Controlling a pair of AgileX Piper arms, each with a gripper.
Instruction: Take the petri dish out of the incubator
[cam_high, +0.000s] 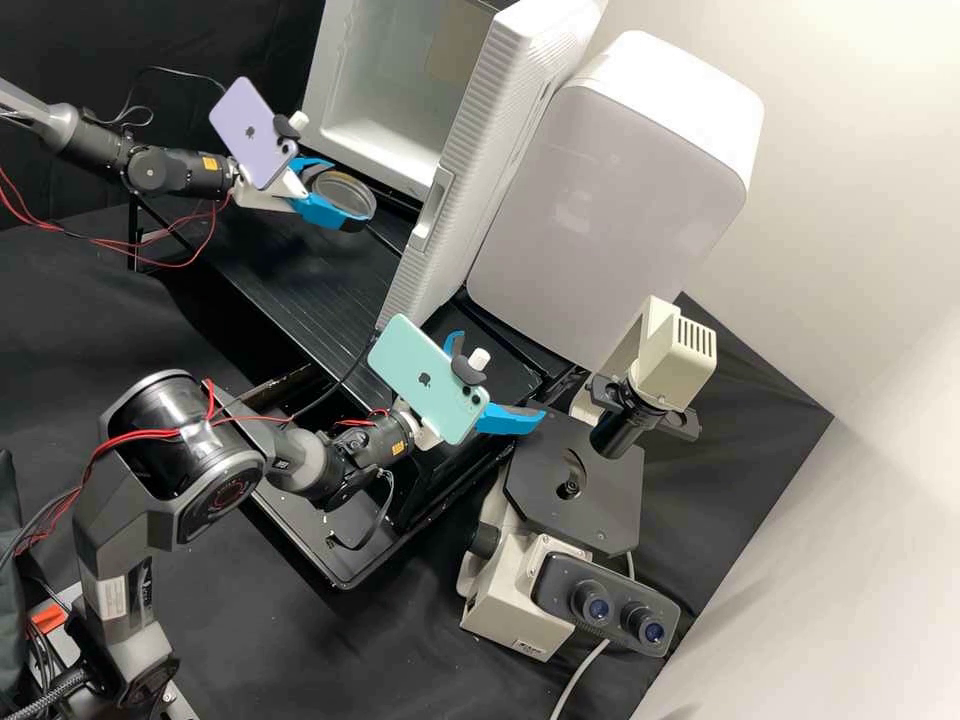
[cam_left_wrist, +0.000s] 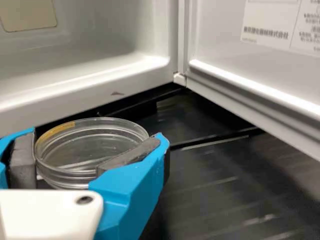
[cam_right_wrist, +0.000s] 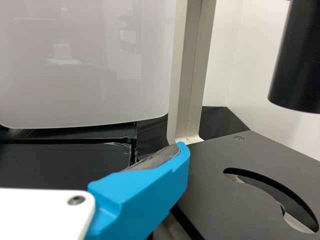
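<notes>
White label with dark print is sitting on the inner face of the open door; the print is too small to read. Left arm is reaching level toward the incubator. The left gripper is clamping the petri dish by its sides, blue fingers part open around it. Dish is hanging outside the chamber, just in front of its opening, above the black platform. It is clear, round and shallow, with a yellowish strip on the rim. Right gripper is hovering level beside the microscope stage; can't tell whether it is open or closed.
</notes>
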